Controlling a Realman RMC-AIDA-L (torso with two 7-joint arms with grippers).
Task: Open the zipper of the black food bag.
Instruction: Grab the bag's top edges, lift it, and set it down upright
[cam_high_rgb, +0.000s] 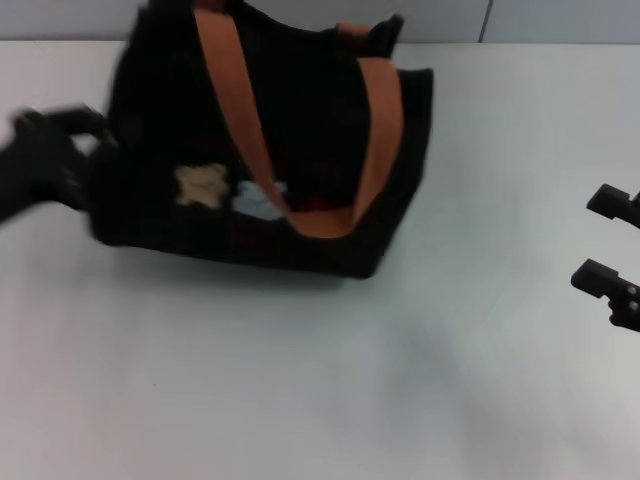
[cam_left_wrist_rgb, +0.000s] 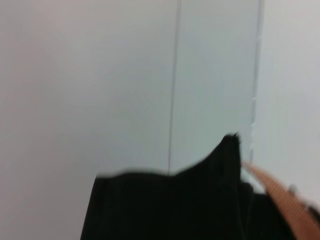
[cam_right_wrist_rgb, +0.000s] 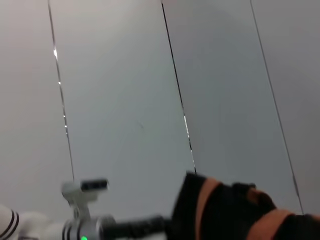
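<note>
The black food bag (cam_high_rgb: 300, 140) stands on the white table at the back, left of centre. Two orange-brown straps (cam_high_rgb: 235, 100) hang down its front, beside a tan bear patch (cam_high_rgb: 203, 186) and a pale blue one (cam_high_rgb: 260, 200). I cannot make out the zipper on the dark top. My left gripper (cam_high_rgb: 62, 135) is blurred and sits against the bag's left end. My right gripper (cam_high_rgb: 603, 240) hovers open and empty far to the right of the bag. The left wrist view shows black fabric (cam_left_wrist_rgb: 175, 205) and a strap (cam_left_wrist_rgb: 280, 200). The bag (cam_right_wrist_rgb: 225, 215) also shows in the right wrist view.
The white table (cam_high_rgb: 300, 380) spreads in front of the bag and between it and the right gripper. A pale panelled wall (cam_high_rgb: 450, 20) rises close behind the bag. The left arm (cam_right_wrist_rgb: 85, 227) appears low in the right wrist view.
</note>
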